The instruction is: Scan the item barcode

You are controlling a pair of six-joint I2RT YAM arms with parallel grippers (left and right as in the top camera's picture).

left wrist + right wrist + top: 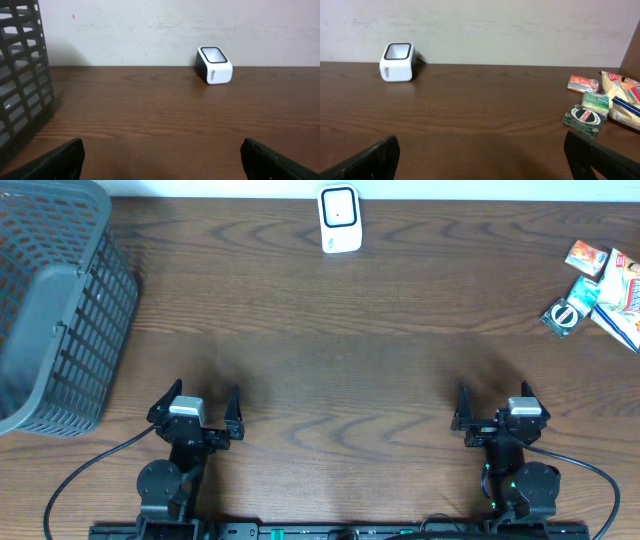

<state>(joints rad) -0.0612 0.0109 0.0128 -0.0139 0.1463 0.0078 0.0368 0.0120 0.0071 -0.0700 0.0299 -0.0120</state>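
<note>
Both arms sit parked at the table's near edge, the left gripper (200, 402) and right gripper (495, 402) spread as wide as they go and holding nothing, their fingers pointing toward the far side. A broad stretch of bare brown table (330, 340) lies open ahead of them and between them. At the left edge a dark grey slatted basket (50, 310) takes up the corner, partly out of the overhead view, well clear of the left gripper. A white scanner (340, 218) stands at the far edge against the wall (150, 25), roughly centred, its black-framed window tilted up and back toward the arms.

The items to be scanned lie bunched at the far right edge, well apart from both grippers and the scanner: a dark green packet (563, 315) lying flat, round logo up, skewed to the table's edges; an orange packet (587, 256) beyond it; and a snack bag (622, 285) running out of the frame. No barcode can be made out on any of them.
</note>
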